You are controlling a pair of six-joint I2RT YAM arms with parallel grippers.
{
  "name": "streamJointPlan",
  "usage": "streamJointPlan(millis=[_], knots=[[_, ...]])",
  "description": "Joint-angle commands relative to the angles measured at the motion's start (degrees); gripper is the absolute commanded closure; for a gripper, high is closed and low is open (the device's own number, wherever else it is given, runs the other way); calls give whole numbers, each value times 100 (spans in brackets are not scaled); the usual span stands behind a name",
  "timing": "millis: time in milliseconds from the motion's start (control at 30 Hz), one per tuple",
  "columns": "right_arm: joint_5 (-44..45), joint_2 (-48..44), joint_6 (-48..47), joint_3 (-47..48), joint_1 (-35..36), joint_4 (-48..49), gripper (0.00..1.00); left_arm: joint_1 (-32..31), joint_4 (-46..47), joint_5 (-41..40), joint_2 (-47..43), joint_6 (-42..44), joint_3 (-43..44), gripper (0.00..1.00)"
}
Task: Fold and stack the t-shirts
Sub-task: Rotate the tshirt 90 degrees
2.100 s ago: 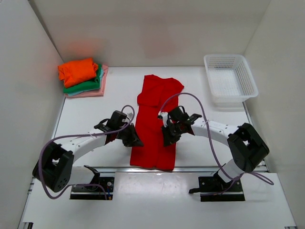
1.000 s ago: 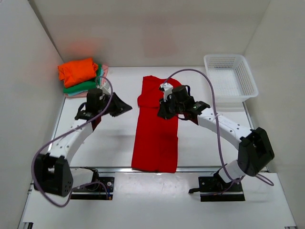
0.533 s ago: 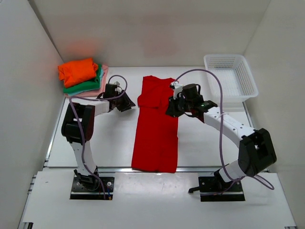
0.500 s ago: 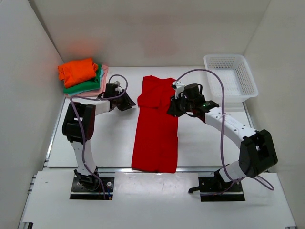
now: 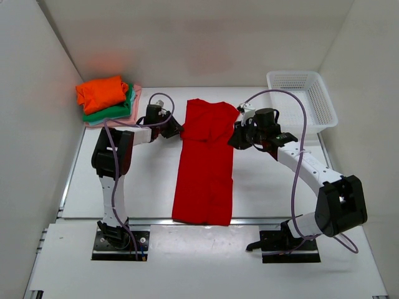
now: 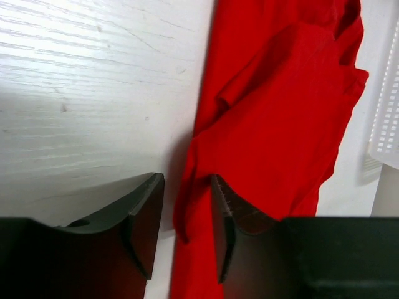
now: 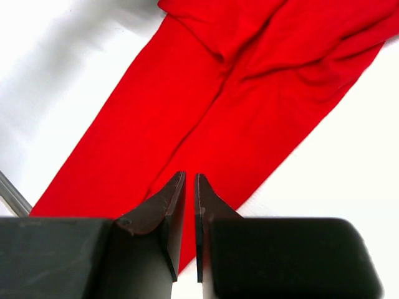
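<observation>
While both arms worked at the middle of the red t-shirt (image 5: pixel 206 163) two seconds ago, they have since travelled up the surface (image 5: pixel 137 180) to its collar end, one on each long edge. The shirt itself has not shifted: it lies as a long, narrow strip down the centre, sleeves turned in. I judge the lengthwise fold done and the crosswise fold about to start from the far end.

The left pincer (image 5: pixel 176 130) is low at the shirt's left edge, partly open. In the left wrist view a rolled lip of red cloth sits in the gap between the fingers (image 6: pixel 144 212), but they have not closed on it. The right pincer (image 5: pixel 237 137) is over the shirt's right edge with only a thin slit between its fingers (image 7: pixel 171 205). Whether any cloth is pinched there I cannot tell.

The orange t-shirt (image 5: pixel 101 92) tops the green t-shirt (image 5: pixel 113 113) and the pink t-shirt (image 5: pixel 123 121), stacked in the far left corner, well apart from the red one. The white mesh basket (image 5: pixel 325 107) is at the far right.
</observation>
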Motion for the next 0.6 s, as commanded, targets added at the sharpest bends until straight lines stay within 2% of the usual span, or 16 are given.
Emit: streamJointPlan(millis=[0,200,500,567], knots=[[-126,-203,-57,-100,-32,321,91,-101,73,-98,25,-109,252,57],[-152,-220,-48,-180,-67,366,94,-57,20,-141,-115,-83,322,76],[-275,-168,39,-337,-32,453,96,-118,-366,-186,-256,119,876,85],[-293,-132,92,-329,-23,471,97,-162,-542,-142,-221,189,1078,90]])
